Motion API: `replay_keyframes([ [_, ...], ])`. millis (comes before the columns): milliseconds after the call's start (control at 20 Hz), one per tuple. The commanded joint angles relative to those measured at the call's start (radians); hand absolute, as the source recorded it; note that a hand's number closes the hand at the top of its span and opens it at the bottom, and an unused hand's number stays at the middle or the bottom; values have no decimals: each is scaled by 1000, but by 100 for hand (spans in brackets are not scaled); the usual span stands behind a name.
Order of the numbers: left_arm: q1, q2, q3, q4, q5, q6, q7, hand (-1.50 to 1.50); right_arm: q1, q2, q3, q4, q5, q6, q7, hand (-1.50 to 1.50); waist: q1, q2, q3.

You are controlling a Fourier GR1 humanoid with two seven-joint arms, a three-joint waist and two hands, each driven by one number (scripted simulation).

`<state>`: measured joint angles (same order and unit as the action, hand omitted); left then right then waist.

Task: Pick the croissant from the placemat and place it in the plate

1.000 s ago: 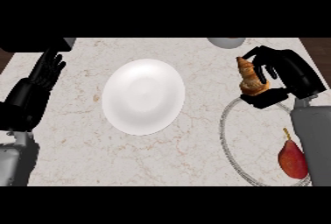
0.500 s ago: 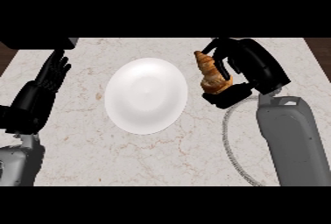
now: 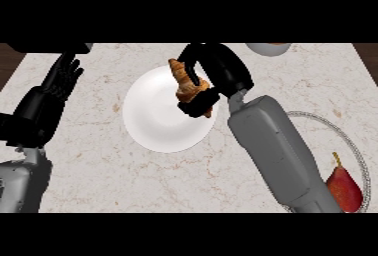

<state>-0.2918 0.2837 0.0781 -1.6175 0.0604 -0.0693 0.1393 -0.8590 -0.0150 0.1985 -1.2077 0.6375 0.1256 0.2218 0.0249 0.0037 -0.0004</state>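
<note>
Head view. White plate [image 3: 159,120] sits on the marble counter [image 3: 111,175] and serves as reference. Right hand [image 3: 218,70] is over the plate's upper right rim, fingers and thumb curled round the croissant [image 3: 186,82]; the croissant is upright-ish, its top end poking out above the fingers, its lower part partly hidden by the thumb. Whether the croissant touches the plate surface cannot be told from this angle. The grey right forearm [image 3: 277,150] runs from the hand down and away to the right of the plate. To the right of the plate, beyond that forearm, lies a round placemat [image 3: 353,145] with a thin pale edge, and a red pear [image 3: 344,186] rests on it, stem pointing up toward the far side. Left hand [image 3: 52,95] is to the left of the plate, well apart from it, fingers straight and pointing away, holding nothing. A pale bowl [image 3: 267,48] shows only partly at the far edge, up and right of the plate.
</note>
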Motion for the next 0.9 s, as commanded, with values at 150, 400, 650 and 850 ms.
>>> replay_keyframes([
  [150,20,-10,8,-15,-3,-6,-10,0,-142,15,171,310,-63,-230,13,150,9,2,0],
  [400,-10,-12,-19,-25,-26,-8,11,0,-263,15,266,522,-173,-334,-23,150,38,8,0],
  [650,-6,-33,-34,4,-21,-22,-14,0,-241,15,300,580,-342,-393,13,-150,62,13,0],
  [850,-72,-61,-55,51,-37,-8,-20,0,-270,15,333,646,-448,-377,-57,-150,75,24,0],
])
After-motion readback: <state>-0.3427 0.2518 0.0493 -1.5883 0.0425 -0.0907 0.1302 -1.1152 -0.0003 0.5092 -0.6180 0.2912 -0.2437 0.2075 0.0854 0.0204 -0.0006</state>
